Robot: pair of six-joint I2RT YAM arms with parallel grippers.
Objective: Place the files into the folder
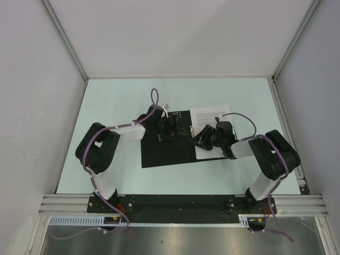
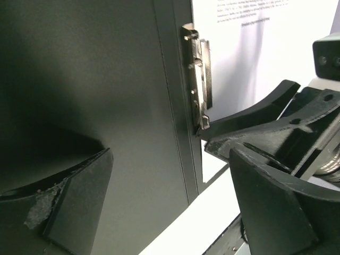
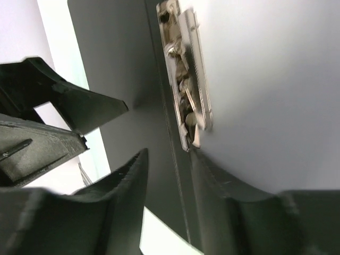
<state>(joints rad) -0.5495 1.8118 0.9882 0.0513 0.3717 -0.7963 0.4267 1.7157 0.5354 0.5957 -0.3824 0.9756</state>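
Observation:
The folder (image 1: pixel 164 154) lies open at the middle of the table, black inside up. Its metal spine clip (image 2: pixel 199 74) runs along the fold. The files (image 1: pixel 208 116), white sheets with small black text, lie flat to the right of the clip (image 3: pixel 186 74). My left gripper (image 1: pixel 169 130) hovers over the black left half (image 2: pixel 106 79), its jaws wide open with nothing between them. My right gripper (image 1: pixel 199 139) is open over the spine just below the clip. One of its fingers (image 3: pixel 223 207) rests at the paper's edge (image 3: pixel 265 79). Nothing is held.
The two grippers stand close together over the spine; the right one's fingers (image 2: pixel 265 111) show in the left wrist view. The pale green table (image 1: pixel 111 106) is walled by white panels on three sides. A purple cable (image 1: pixel 154 98) loops above the left wrist.

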